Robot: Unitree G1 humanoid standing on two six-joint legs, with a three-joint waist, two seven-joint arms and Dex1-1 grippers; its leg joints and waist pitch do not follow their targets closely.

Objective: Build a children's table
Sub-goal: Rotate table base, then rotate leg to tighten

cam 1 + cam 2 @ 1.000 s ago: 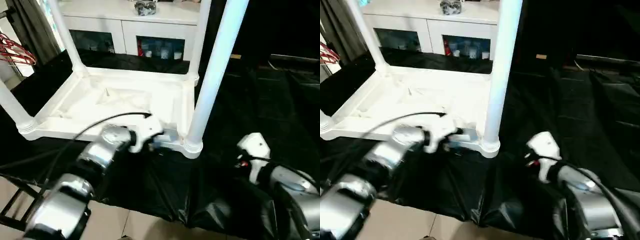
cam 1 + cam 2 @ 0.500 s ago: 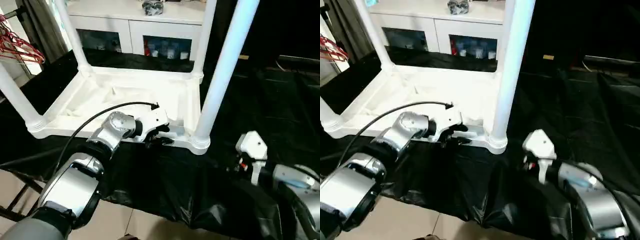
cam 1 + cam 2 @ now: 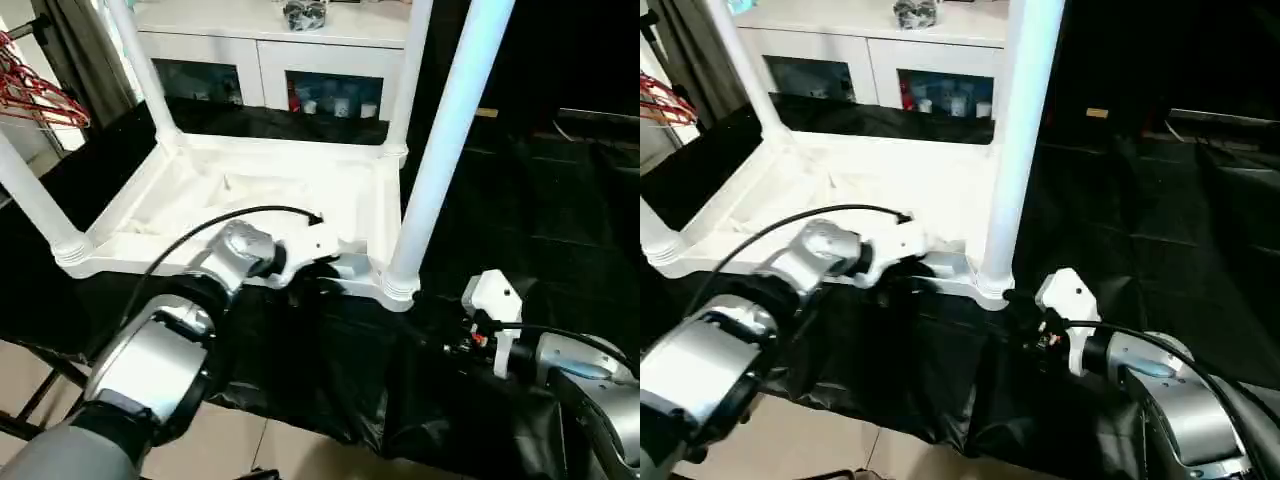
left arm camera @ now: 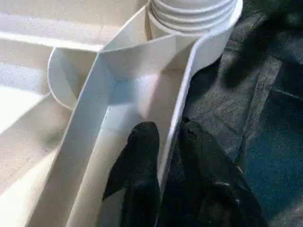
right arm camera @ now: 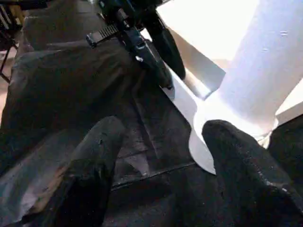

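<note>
Left gripper (image 4: pixel 163 142): fingers pinching the near rim of the tabletop (image 3: pixel 200 215), one finger inside the rim wall, one outside, beside the near corner socket (image 4: pixel 191 14).
Right gripper (image 5: pixel 158 156): fingers standing wide apart, holding nothing, hovering over the black cloth (image 3: pixel 520 220) just short of that same corner.
Tabletop: lying upside down on the black cloth, ribbed underside facing up.
Legs: four white tubes standing upright in the corner sockets; nearest leg (image 3: pixel 445 140) rising beside the right gripper.
White cabinet (image 3: pixel 270 50): standing behind the tabletop, glass doors facing forward.
Red hangers (image 3: pixel 35 95): hanging at the far left.
</note>
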